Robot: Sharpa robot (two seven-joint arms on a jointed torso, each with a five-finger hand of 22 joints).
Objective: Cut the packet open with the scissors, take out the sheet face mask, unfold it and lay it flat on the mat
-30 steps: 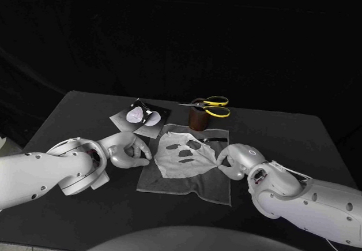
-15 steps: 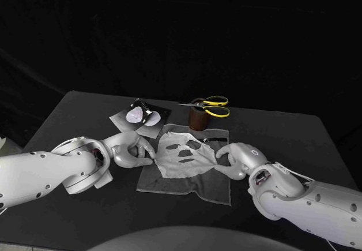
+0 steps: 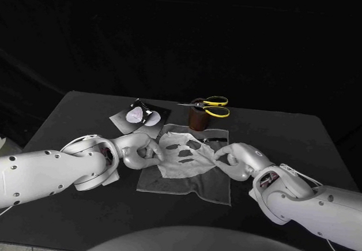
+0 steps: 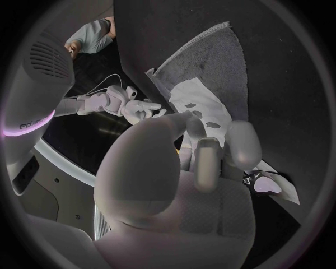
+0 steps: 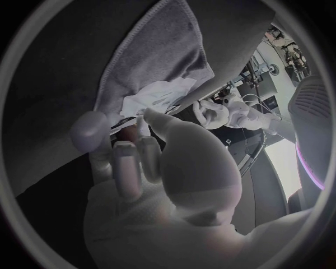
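Sheet face mask point(image 3: 183, 154) lies spread on the grey mat point(image 3: 185, 186) mid-table point(image 3: 313, 140). Left hand point(image 3: 139, 150) and right hand point(image 3: 235, 160) flank it, curled fingers at its side edges; whether they pinch it is unclear. Packet point(image 3: 138, 117) and scissors point(image 3: 209, 106) sit near the far edge.

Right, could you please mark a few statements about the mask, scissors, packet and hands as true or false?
1. The sheet face mask lies spread open on the grey mat. True.
2. The scissors are in the right hand. False: they rest at the brown holder, beyond the mat.
3. The packet lies by the mat's far left corner. True.
4. Both hands are at the mask's left edge. False: the left hand is at its left edge, the right hand at its right edge.
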